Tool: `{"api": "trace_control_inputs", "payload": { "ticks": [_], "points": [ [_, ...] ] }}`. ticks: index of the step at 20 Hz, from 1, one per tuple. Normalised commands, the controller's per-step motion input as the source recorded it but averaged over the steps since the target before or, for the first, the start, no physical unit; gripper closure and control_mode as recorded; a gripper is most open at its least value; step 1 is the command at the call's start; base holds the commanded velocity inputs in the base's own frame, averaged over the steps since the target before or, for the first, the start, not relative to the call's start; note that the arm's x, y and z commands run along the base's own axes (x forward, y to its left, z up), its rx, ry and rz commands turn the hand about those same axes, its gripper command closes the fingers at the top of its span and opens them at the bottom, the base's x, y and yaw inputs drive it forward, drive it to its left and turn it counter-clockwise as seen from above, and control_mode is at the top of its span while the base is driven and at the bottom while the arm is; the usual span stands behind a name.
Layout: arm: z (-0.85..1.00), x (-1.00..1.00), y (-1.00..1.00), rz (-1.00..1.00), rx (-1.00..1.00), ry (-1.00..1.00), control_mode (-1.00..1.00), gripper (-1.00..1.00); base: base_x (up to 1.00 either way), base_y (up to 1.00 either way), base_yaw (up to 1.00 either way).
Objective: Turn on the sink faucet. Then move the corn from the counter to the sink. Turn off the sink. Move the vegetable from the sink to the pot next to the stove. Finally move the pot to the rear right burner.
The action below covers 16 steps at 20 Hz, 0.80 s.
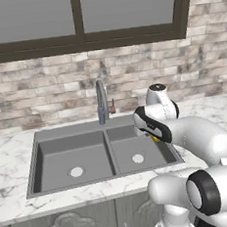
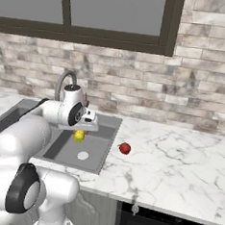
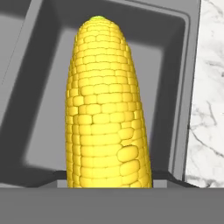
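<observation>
Yellow corn (image 3: pixel 107 109) filled the middle of the hand view, its greenish tip pointing away from the camera, with the gripper (image 2: pixel 80 132) closed on its near end and holding it above the right basin of the dark grey sink (image 1: pixel 64 140). Judging by the task, the step in hand was setting the corn down in the sink. To do it well, the arm should lower the cob until it sat close above the basin floor, well inside the walls, and only then release, since a rounded cob dropped from height would likely roll. The hand view showed the kernels and the basin wall beside the white marble bench (image 3: pixel 210 87), but nothing of the wider kitchen. The right base view showed a small red object (image 2: pixel 125 148) lying on the bench just right of the sink, and the pale drain (image 2: pixel 83 156) below the cob. The left base view showed the sink faucet (image 1: pixel 101 101) standing behind the divider between both basins; whether water ran could not be told.
</observation>
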Motion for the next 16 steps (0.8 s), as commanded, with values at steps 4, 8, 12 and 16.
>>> {"api": "trace_control_inputs", "payload": {
  "ticks": [4,8,12,16],
  "points": [
    [0.00,0.00,-0.01,0.00,0.00,0.00,-1.00,1.00,0.00,0.00,0.00],
    [0.00,-0.03,-0.07,-0.08,0.01,0.00,-1.00,1.00,0.00,0.00,0.00],
    [0.00,0.00,0.00,0.00,0.00,0.00,1.00,1.00,-0.33,-0.22,-0.18],
    [0.00,0.00,0.00,0.00,0.00,0.00,1.00,1.00,-0.13,-0.14,-0.37]
  ]
}}
